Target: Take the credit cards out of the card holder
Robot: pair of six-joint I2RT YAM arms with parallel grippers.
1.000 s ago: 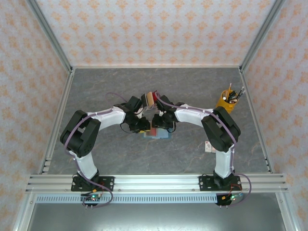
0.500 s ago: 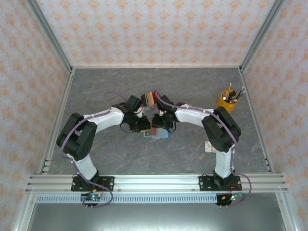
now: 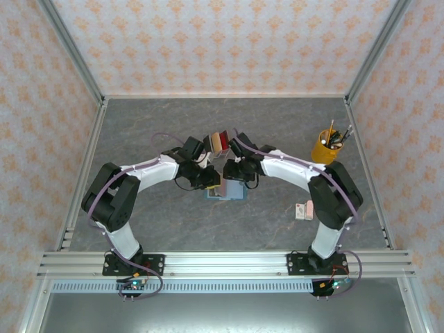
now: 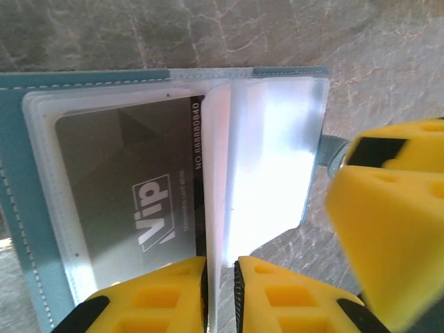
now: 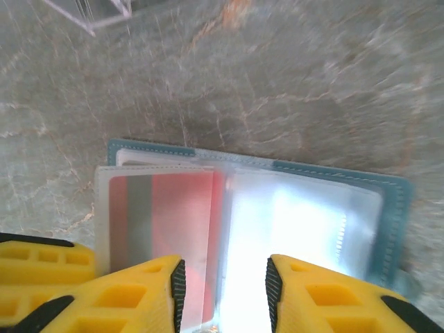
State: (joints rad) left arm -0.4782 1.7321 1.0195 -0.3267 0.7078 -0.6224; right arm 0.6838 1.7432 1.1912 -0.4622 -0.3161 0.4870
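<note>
So the flat blue-teal folding card holder (image 3: 227,193) lay open on the grey marbled worktop (image 3: 152,132) with its clear plastic sleeves fanned up. Both arms were bent right over it, one from each side.

The left jaws (image 4: 220,267) were squeezed nearly together on a clear sleeve leaf at the holder's spine, so they were pinching the card holder itself, not a card. The grey plastic credit card marked "Vip" (image 4: 125,201) sat in the sleeve just beside that leaf, its near end under one yellow finger (image 4: 149,298). Its long axis ran parallel to the spine, away from the jaws toward the holder's far edge.

The right jaws (image 5: 225,277) were spread partway and straddling the spine, with nothing clamped as far as I could tell. The red plastic card with a grey stripe (image 5: 173,215) lay in the sleeve just to one side of that gap, its long axis also along the spine.

My read: the grey card and the red card were both fully pocketed, so neither was out yet. I couldn't tell which sleeve edge was open, and the pull direction hangs on that. The right jaws looked better placed to take the red card while the left ones pinned the leaf.
</note>
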